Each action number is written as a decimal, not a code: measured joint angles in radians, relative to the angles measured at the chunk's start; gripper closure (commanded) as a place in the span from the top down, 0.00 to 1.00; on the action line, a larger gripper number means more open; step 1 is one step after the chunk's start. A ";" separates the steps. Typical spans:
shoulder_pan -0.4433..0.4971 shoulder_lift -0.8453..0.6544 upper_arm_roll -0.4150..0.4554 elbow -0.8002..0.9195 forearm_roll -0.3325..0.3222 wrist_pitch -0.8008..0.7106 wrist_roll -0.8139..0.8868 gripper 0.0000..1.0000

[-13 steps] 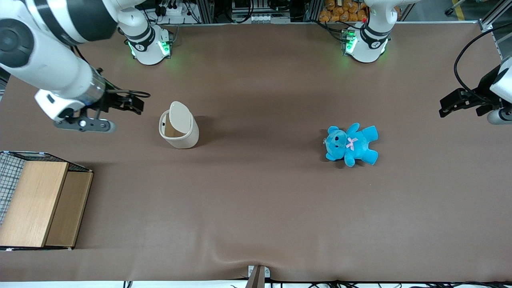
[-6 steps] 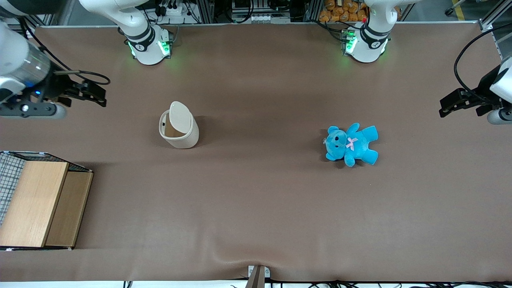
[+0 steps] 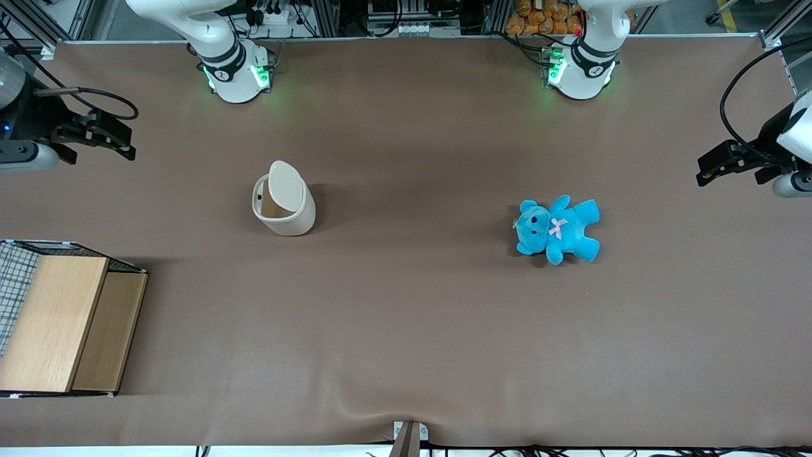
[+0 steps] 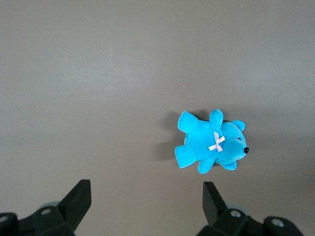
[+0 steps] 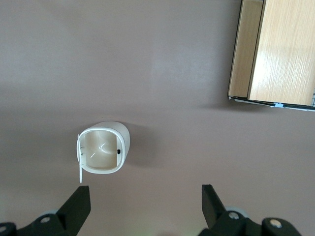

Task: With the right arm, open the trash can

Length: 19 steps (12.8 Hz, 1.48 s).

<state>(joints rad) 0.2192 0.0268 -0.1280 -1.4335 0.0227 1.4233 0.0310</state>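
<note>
1. Light wood makes up the box (image 3: 60,324) with wire mesh, which sits on the brown table (image 3: 406,330) nearest the front camera, at the working arm's end.
2. Farther from the camera stands the cream-white trash can (image 3: 283,207), upright on the table, its flat lid (image 3: 287,184) swung up on edge so the brownish inside (image 5: 101,150) lies open to view.
3. A blue teddy (image 3: 558,228) lies on its back about as far from the camera as the bin, well apart from it toward the parked arm's end.
4. The right arm (image 3: 19,120) reaches in high at the table's edge at its own end, only its dark wrist and cable showing in the front view.
5. Its gripper (image 3: 108,136) hangs above bare table, a little farther from the camera than the bin and well apart from it, touching nothing.
6. From the wrist camera the two black fingers (image 5: 78,206) stand wide apart with nothing between them, and the bin shows clear of them.
</note>
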 measured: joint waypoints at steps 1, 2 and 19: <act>0.000 0.000 0.000 0.000 0.000 0.000 -0.001 1.00; 0.000 0.000 0.000 0.000 0.000 0.000 -0.001 1.00; -0.056 -0.088 0.000 -0.055 0.000 -0.018 -0.024 1.00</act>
<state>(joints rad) 0.1632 -0.0611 -0.1281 -1.4887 0.0232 1.4048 0.0074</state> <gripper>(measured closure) 0.000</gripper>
